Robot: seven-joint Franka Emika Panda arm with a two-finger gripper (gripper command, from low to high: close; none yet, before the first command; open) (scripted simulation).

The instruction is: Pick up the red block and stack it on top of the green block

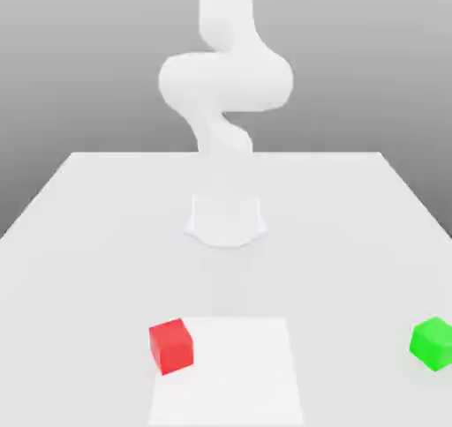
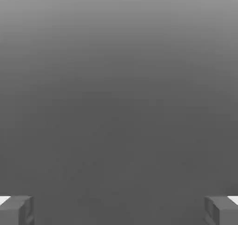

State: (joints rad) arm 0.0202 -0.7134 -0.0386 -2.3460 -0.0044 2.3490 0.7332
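While the gripper has its jaws spread wide with nothing between them, the next step looks to be reaching the red block, which sits near the front edge of the tabletop, overlapping the pale patch's corner at the exterior view's left; best to turn the jaws to match its slanted faces and come straight down. I count one red block and one green block, the latter near the front corner at the exterior view's right.

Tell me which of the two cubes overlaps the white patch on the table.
The red cube, at the patch's edge; the green one sits apart from it.
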